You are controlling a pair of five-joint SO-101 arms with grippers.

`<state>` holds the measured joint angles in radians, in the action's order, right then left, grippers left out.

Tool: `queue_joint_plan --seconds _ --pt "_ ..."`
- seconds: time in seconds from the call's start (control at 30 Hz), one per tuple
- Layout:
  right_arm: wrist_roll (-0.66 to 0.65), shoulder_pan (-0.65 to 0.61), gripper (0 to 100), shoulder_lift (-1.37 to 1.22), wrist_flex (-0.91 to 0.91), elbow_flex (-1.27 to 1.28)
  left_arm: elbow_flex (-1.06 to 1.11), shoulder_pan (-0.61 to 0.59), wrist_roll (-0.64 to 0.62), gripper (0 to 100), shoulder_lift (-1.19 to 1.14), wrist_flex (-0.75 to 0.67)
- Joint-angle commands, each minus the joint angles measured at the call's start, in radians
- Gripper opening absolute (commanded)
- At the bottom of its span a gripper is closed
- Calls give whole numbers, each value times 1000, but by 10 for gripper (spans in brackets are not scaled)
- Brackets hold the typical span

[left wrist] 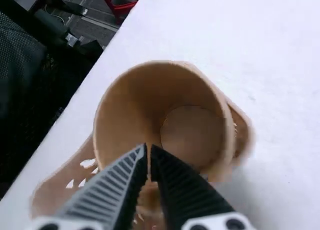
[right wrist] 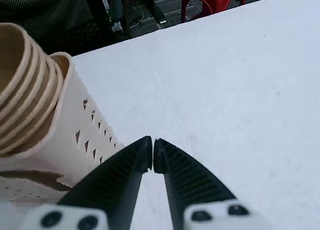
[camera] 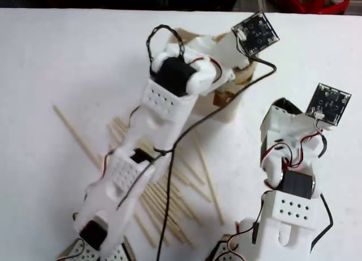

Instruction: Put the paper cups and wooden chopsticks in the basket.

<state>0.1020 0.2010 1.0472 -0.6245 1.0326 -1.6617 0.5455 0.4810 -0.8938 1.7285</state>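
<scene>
Two white robot arms stood over a white table (camera: 56, 57), and I saw them from above and from each wrist. The left arm (camera: 161, 102) stretched from the near edge across to a pale basket (camera: 229, 105) at the far middle of the table, its wrist over the basket's opening. From that wrist, the left gripper (left wrist: 149, 157) had its two black ribbed fingers drawn almost together, with only a thin slit between them. Their tips sat at the near rim of a brown paper cup (left wrist: 150, 105), which lay tilted in the basket with its mouth towards the camera. I could not tell whether the rim was pinched between them.

The right arm (camera: 291, 199) stood to the right of the basket. The right gripper (right wrist: 152, 155) was likewise closed to a hairline gap and gripped nothing, with bare tabletop under it and the basket just beside it. The basket wall (cut with small triangular holes) held a stack of nested paper cups (right wrist: 22, 90), several rims showing one inside another.

Many wooden chopsticks (camera: 150, 207) lay loose on the table in a rough fan under and beside the left arm, outside the basket. One stray chopstick (camera: 76, 133) lay apart on the left, and another (camera: 210, 184) between the two arms.
</scene>
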Motion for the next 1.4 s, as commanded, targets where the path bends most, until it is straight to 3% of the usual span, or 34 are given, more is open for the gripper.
queue_joint_plan --seconds 0.0,0.67,1.03,1.17,1.37 --pt "-9 1 18 13 19 -8 -11 10 -11 42 -27 -25" --pt "-9 1 18 13 19 -8 -6 -1 -11 42 371 -8" --pt "-9 -1 56 13 13 -6 -3 -217 -20 41 568 63" --pt "-11 -21 57 13 10 -6 6 -312 -80 41 645 64" --pt "-66 -64 59 13 -16 -8 345 -395 -77 21 886 63"
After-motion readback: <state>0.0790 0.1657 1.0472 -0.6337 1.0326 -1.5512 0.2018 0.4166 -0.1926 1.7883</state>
